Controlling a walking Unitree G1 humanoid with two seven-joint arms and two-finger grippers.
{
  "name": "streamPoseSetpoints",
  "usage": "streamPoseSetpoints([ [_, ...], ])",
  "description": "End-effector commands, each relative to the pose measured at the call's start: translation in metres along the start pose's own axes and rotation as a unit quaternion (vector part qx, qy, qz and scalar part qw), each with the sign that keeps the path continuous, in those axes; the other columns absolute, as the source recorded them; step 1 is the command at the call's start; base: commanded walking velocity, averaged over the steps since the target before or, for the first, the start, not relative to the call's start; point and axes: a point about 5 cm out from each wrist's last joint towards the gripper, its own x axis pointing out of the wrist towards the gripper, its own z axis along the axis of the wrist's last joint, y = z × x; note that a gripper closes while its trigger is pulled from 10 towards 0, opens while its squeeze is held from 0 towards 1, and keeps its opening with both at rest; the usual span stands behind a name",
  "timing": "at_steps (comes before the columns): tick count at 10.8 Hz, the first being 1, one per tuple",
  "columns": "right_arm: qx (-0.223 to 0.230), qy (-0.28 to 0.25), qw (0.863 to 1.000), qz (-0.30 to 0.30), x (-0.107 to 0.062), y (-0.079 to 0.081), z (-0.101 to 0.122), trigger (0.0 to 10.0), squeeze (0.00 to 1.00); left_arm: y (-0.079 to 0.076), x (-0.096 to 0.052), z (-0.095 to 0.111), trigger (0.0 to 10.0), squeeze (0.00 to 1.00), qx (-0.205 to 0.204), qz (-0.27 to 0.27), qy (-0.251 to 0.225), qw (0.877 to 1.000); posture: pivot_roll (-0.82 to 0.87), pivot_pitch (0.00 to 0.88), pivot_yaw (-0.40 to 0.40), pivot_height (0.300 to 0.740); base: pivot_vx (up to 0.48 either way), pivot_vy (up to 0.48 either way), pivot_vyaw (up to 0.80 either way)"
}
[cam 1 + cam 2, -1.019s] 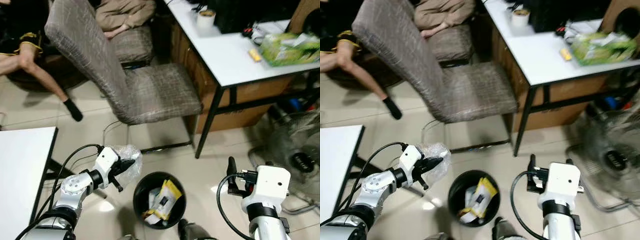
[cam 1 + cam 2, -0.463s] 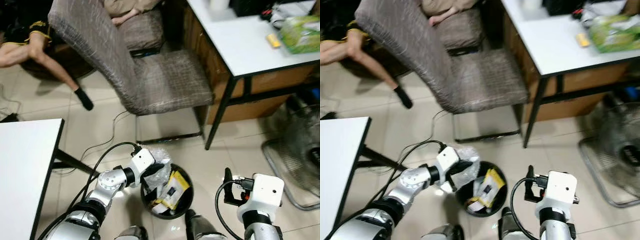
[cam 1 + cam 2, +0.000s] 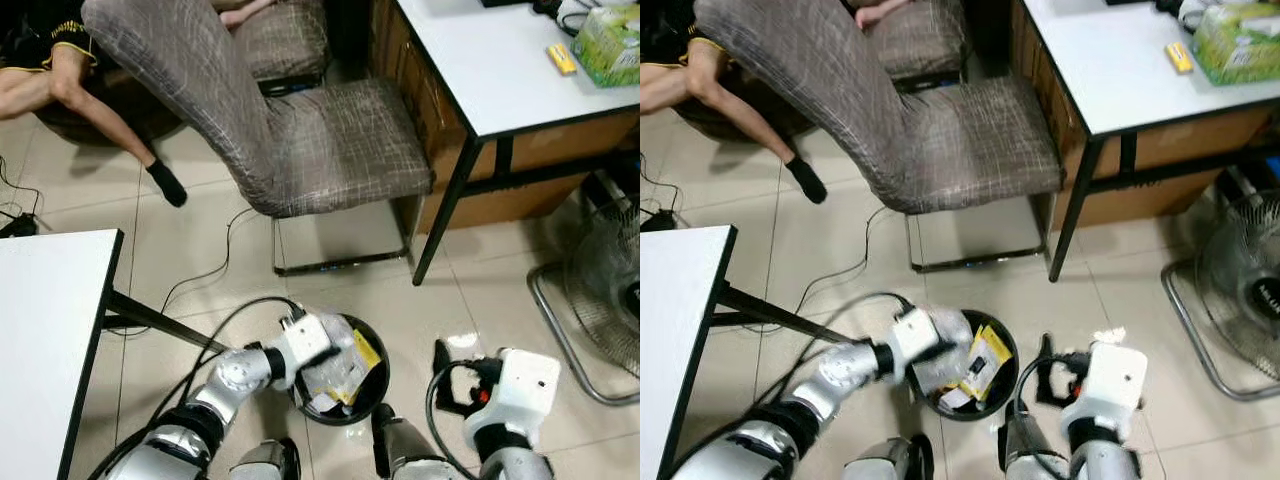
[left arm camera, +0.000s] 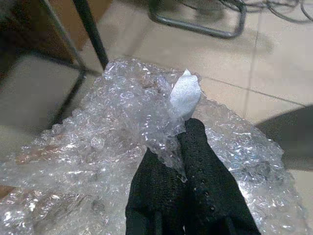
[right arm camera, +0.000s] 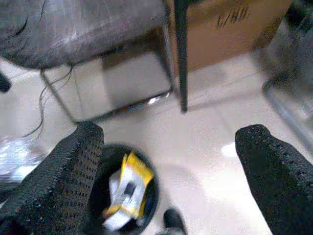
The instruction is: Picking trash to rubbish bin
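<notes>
Left wrist view: left tool (image 4: 188, 147) pinches bubble wrap (image 4: 122, 147), seemingly over the bin (image 3: 375, 392); right wrist view: right tool (image 5: 171, 161) spread.

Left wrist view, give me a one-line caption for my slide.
Left gripper shut on crumpled bubble wrap, held above tiled floor.

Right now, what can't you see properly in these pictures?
- Bottom of the rubbish bin: head views, covered by the yellow wrapper and bubble wrap.
- Person's leg: body cut off by the top edge.
- Green packet on the desk: print too small, cut by the edge.
</notes>
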Motion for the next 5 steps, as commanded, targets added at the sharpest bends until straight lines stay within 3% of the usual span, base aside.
streamPoseSetpoints([
  [1, 0.084, 0.026, 0.995, 0.039, -0.007, 0.032, -0.003, 10.0, 0.00, -0.012, -0.001, -0.014, 10.0, 0.00, -0.003, -0.011, 0.031, 0.999, -0.06, 0.304, 0.127, 0.740, 0.000, 0.000, 0.00],
  [5, 0.086, 0.071, 0.991, 0.075, -0.013, 0.040, -0.012, 10.0, 0.00, -0.032, 0.004, -0.025, 10.0, 0.00, 0.018, -0.027, 0.070, 0.997, -0.08, 0.308, 0.122, 0.740, 0.000, 0.000, 0.00],
])
